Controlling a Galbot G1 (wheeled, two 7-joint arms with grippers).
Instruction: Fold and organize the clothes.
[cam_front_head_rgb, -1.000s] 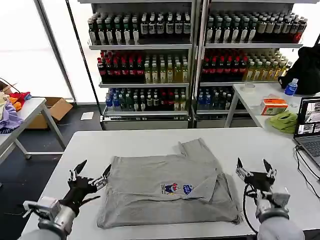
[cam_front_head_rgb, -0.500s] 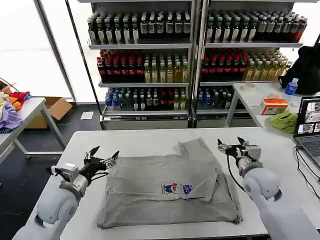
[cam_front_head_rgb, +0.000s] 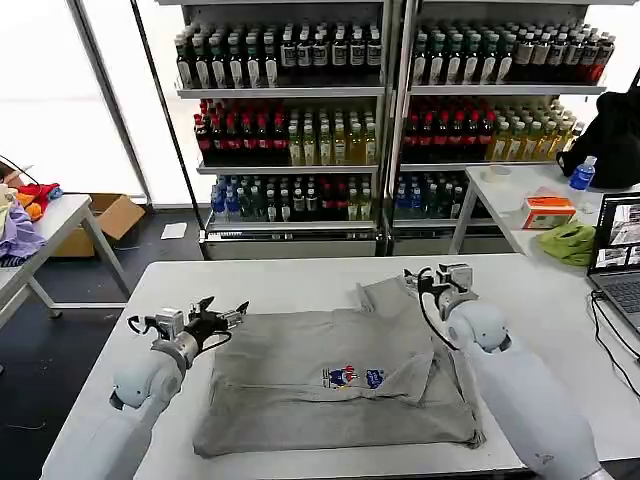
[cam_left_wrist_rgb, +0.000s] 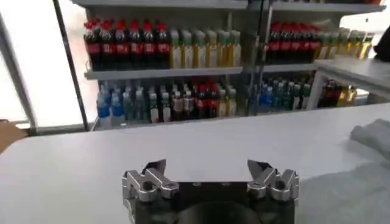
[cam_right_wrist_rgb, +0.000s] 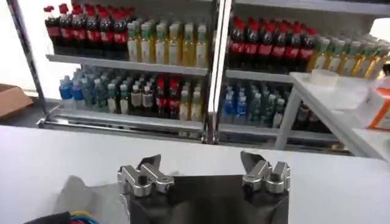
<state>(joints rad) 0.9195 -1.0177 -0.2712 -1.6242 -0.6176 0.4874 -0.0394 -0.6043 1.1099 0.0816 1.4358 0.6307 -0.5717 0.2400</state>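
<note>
Light grey shirt (cam_front_head_rgb: 335, 385) with small multicoloured chest print, partly folded, flat on white table (cam_front_head_rgb: 300, 280), one sleeve outstretched.

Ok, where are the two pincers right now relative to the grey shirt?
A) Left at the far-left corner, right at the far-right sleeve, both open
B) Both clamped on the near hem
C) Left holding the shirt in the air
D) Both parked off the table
A: in the head view the left pincer sits open at the far-left corner of the grey shirt, and the right pincer sits open by its far-right sleeve, nothing held.
</note>
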